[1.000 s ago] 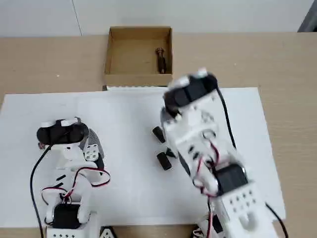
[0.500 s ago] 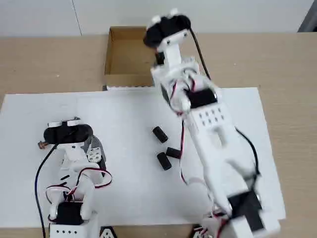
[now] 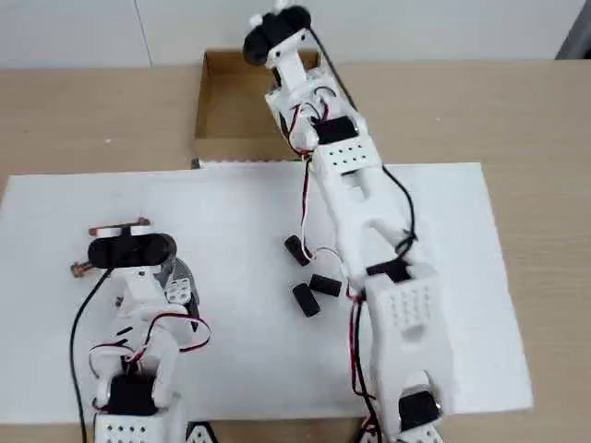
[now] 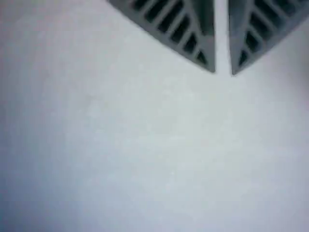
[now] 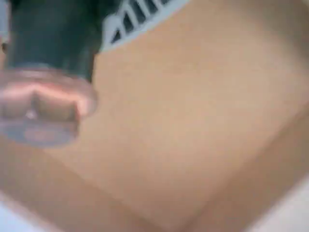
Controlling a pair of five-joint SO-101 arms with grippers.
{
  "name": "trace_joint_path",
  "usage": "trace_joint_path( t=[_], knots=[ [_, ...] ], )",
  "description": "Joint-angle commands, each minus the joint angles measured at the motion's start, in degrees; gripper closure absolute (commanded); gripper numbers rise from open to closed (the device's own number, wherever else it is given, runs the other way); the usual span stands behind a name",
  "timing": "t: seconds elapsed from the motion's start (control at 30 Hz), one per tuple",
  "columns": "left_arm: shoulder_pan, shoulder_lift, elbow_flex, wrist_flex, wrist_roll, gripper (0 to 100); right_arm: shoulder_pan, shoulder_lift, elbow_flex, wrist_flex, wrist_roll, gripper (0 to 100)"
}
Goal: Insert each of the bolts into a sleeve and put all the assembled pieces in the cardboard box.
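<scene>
My right arm stretches from the table's front across the white paper, and its wrist hangs over the cardboard box. In the right wrist view my right gripper is shut on a black sleeve with a bolt head sticking out, above the box's brown floor. Three loose black sleeves lie mid-paper. My left gripper is shut and empty just above the paper. Two bolts lie beside the left arm's wrist.
The white paper sheet covers most of the wooden table. The box stands past the sheet's far edge. The right arm hides the right part of the box's inside. Bare paper lies between the two arms.
My right arm has swung from the loose sleeves mid-paper out over the cardboard box, carrying its piece. The left arm has shifted only slightly.
</scene>
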Motion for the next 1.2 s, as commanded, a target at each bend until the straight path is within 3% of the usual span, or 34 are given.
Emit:
trace_joint_path(
  t=[0.0, 0.17, 0.43, 0.77, 0.97, 1.17],
  knots=[
    [0.00, -0.35, -0.31, -0.26, -0.62, 99, 0.22, 5.23, -10.81, -0.75, 1.93, 96.9],
    [0.09, -0.35, -0.31, -0.26, -0.53, 99, 0.22, 11.03, -19.52, 6.37, 1.58, 87.2],
    [0.18, -0.35, -0.31, -0.26, -0.35, 99, 0.13, 13.23, -30.51, 17.10, 1.49, 94.2],
    [0.18, -0.35, -0.31, -0.26, -0.26, 99, -0.75, 13.23, -53.63, 47.34, 1.49, 99.5],
    [0.18, -0.35, -0.31, -0.26, -0.26, 99, -1.36, 8.31, -53.36, 58.33, 1.49, 99.5],
    [0.18, -0.35, -0.31, -0.26, -0.26, 99, -1.98, 4.70, -53.36, 63.08, 1.41, 99.5]
  ],
)
